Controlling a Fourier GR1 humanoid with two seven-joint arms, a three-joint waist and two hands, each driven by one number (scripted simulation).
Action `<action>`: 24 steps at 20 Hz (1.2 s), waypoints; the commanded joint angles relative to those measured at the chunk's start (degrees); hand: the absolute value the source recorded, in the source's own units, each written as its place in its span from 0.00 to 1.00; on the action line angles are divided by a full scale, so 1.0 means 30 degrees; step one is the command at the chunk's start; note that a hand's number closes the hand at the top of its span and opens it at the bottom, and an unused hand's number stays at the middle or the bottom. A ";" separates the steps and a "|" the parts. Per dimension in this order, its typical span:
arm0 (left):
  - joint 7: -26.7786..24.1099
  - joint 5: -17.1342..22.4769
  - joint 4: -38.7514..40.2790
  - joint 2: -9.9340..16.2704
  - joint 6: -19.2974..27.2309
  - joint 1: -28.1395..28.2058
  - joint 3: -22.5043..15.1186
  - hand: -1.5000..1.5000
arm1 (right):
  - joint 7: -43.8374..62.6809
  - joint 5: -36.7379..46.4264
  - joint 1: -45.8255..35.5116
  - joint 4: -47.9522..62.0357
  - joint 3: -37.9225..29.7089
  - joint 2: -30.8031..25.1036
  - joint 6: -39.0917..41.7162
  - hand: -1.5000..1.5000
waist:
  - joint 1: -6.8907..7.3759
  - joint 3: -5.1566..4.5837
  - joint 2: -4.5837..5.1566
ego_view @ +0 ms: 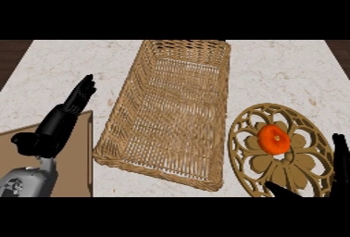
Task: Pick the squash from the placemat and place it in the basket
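On the placemat [254,139], squash [273,139], right hand [340,159] spread wide, seemingly apart.

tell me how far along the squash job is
Nothing looks done yet: the orange squash sits on the round cut-out placemat, and no squash shows in the wicker basket. In hand: the right hand is open at the placemat's right edge, beside the squash, not gripping it. The left hand rests open at the left. Left: grasp the squash, lift it, set it in the basket.
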 commanded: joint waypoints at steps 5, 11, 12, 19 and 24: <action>0.0810 -0.0534 -0.0284 -0.0704 -0.0698 -0.0518 0.0790 0.50 | 0.0319 0.0605 -0.0860 -0.0854 0.0733 0.0748 0.0804 0.00 | -0.0004 -0.0006 -0.0001; 0.0095 -0.1243 0.0350 -0.1216 -0.1174 -0.0568 0.0974 0.50 | 0.1028 0.1660 -0.0758 -0.0018 0.0540 0.1138 0.0957 0.00 | -0.0005 -0.0007 0.0004; 0.1234 -0.0508 -0.1801 -0.0647 -0.1435 0.0635 0.1364 0.50 | 0.1537 0.2110 -0.0709 -0.0030 0.0494 0.1160 0.1174 0.00 | 0.0076 -0.0006 -0.0014; 0.0430 -0.0782 -0.0918 -0.1109 -0.2018 0.0757 0.1774 0.50 | 0.0760 0.3031 -0.1769 0.3563 0.1229 0.1969 -0.0547 0.00 | 0.0070 -0.0003 0.0005; 0.0364 -0.2394 -0.1124 -0.2312 -0.1321 0.0702 0.1162 0.50 | 0.0805 0.1897 -0.1654 0.2328 -0.0205 0.1291 0.0915 0.00 | 0.0008 -0.0004 -0.0005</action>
